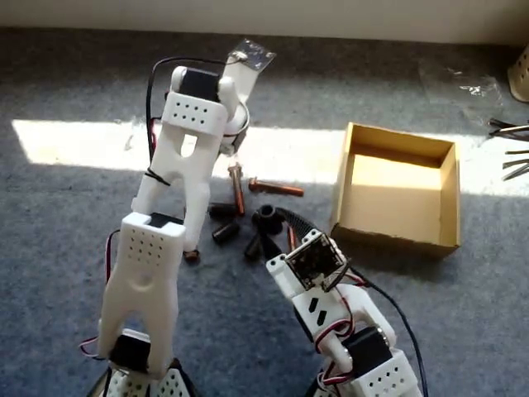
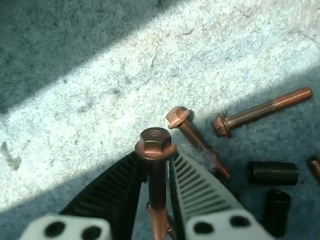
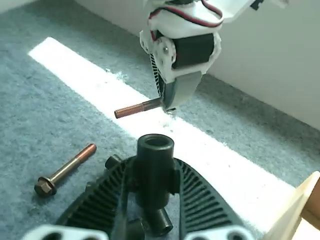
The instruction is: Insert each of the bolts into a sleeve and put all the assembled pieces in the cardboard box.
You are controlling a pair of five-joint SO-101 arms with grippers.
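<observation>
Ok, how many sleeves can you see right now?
4. One sleeve is held in the right tool. Three loose sleeves lie on the carpet beside it: upper, middle, nearest the tool. Others may be hidden.

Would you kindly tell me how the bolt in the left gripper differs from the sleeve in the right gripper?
The bolt is copper-coloured with a hex head; the sleeve is black with an open bore. The bolt is long and slim, the sleeve short and thick. The bolt juts out roughly level; the sleeve stands nearly upright. Both are clamped, in the left gripper and right gripper.
</observation>
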